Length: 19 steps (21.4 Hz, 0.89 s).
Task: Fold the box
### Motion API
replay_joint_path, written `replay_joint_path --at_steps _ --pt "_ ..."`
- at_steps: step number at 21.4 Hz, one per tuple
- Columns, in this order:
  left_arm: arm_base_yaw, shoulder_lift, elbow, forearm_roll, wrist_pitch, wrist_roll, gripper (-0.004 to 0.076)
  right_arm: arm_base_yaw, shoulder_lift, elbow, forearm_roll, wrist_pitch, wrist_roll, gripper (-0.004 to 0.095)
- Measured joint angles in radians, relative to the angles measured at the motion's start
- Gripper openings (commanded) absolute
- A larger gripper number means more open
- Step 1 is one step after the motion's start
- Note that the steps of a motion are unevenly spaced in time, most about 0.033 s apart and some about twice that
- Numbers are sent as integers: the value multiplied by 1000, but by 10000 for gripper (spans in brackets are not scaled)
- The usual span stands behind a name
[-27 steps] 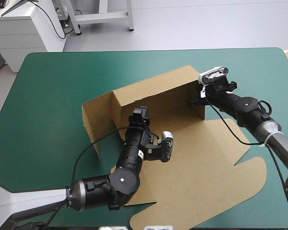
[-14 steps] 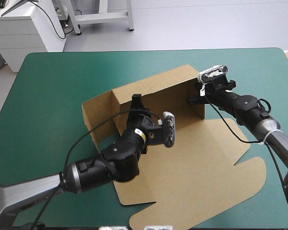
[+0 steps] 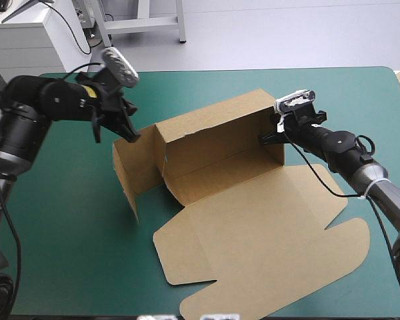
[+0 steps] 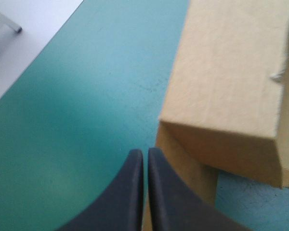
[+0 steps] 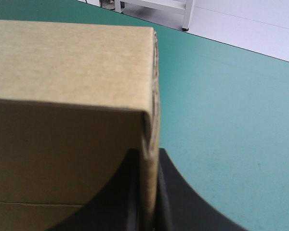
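We see the table's teal-green cover (image 3: pixel 67 220) under bright, even light that falls from overhead. Shadows are soft: a faint one lies on the cover at the foot of the raised left wall of the box (image 3: pixel 253 220), and the inner faces of its walls read darker than the flat board. In the left wrist view the cover dims toward the left gripper (image 4: pixel 145 153), which looks blurred up close. In the right wrist view the near board is likewise soft.

You have open teal-green cover (image 3: pixel 60 200) left of and beyond the box (image 3: pixel 213 130), whose raised walls bar the middle.
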Motion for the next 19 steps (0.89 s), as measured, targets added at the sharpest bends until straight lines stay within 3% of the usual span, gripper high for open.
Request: replay_joint_path --at_steps 5,8,11,12,14,19 --pt "459 0 26 -404 42 10 -8 0 0 -1 -77 -1 68 -19" --pt "615 0 104 -478 56 10 -8 0 0 -9 -153 9 149 -19" --pt "697 0 233 -555 33 9 -8 -2 7 -61 -336 61 320 -19" --pt "701 0 271 -576 26 14 -8 -10 16 -91 -405 100 382 -19" --pt "701 0 349 -611 6 31 -8 -31 68 -248 -631 297 613 -16" --pt "701 0 419 -614 -30 49 -8 -35 163 -514 -911 596 975 -15"
